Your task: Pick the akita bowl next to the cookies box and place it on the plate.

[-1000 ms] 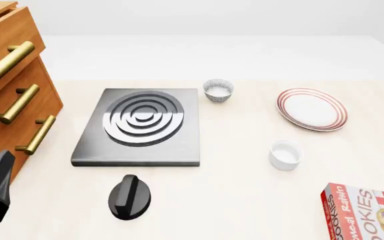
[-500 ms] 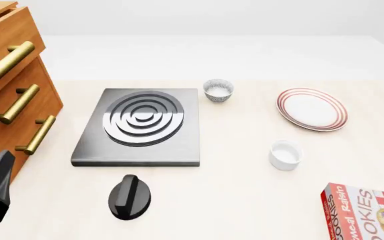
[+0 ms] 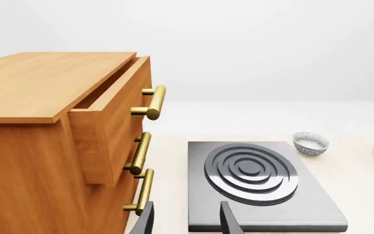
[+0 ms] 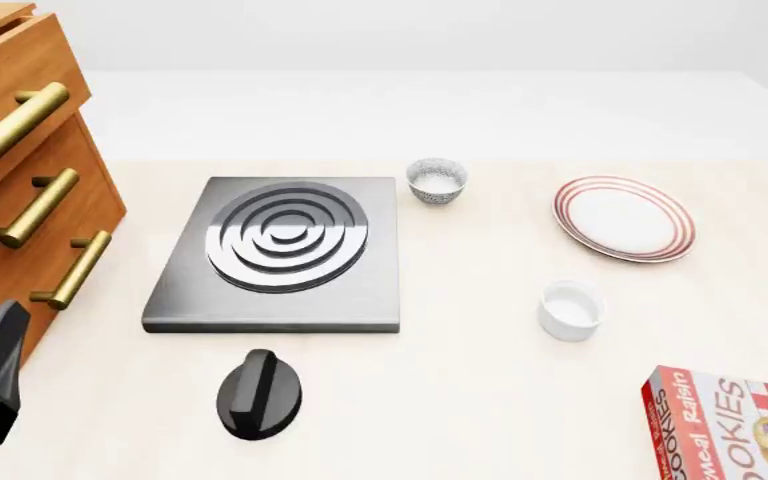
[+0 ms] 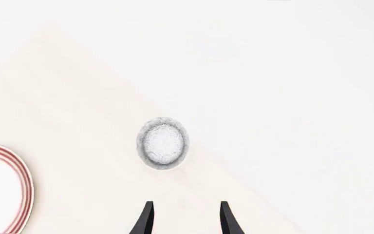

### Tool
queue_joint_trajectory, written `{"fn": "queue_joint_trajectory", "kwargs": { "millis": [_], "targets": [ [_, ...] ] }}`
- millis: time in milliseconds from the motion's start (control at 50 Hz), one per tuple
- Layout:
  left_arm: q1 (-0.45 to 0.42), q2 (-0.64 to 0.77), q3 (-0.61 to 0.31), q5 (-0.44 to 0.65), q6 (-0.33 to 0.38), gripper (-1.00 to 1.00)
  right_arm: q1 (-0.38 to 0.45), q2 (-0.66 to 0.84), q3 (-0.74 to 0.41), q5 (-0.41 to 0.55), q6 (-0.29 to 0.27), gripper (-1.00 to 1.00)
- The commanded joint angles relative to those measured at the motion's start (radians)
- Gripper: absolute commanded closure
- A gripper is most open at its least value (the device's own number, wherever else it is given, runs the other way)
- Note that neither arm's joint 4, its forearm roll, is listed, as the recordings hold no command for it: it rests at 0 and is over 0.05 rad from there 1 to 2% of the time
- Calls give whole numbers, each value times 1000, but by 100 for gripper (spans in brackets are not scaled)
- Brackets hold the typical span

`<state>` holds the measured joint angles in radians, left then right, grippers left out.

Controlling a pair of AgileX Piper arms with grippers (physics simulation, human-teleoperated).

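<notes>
One akita bowl, speckled, lies near the table's edge ahead of my open right gripper, with nothing between its fingers. The ringed plate shows at that view's border. The cookies box sits at the front right corner of the front view, and this bowl is outside that view. A look-alike bowl stands beside the stove, far from the box; it also shows as a bowl in the left wrist view. The plate is at the right. My left gripper is open and empty by the drawers.
A wooden drawer cabinet with brass handles fills the left; its top drawer is pulled out. A grey stove plate lies mid-table with a black knob in front. A plain white cup stands between plate and box.
</notes>
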<state>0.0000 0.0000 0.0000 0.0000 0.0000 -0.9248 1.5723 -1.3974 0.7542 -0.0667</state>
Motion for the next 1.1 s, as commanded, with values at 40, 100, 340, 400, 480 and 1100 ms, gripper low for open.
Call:
{"fn": "queue_joint_trajectory", "kwargs": {
  "millis": [40,100,340,400,480,1100],
  "targets": [
    [0,0,0,0,0,-100,-23,70,-122,25,39,-100],
    [0,0,0,0,0,-100,-15,79,-136,30,49,-100],
    [0,0,0,0,0,-100,1,135,-201,39,74,-100],
    [0,0,0,0,0,-100,1,153,-221,43,79,-100],
    [0,0,0,0,0,-100,5,184,-256,50,80,-100],
    [0,0,0,0,0,-100,11,363,-443,72,60,-100]
  ]
}}
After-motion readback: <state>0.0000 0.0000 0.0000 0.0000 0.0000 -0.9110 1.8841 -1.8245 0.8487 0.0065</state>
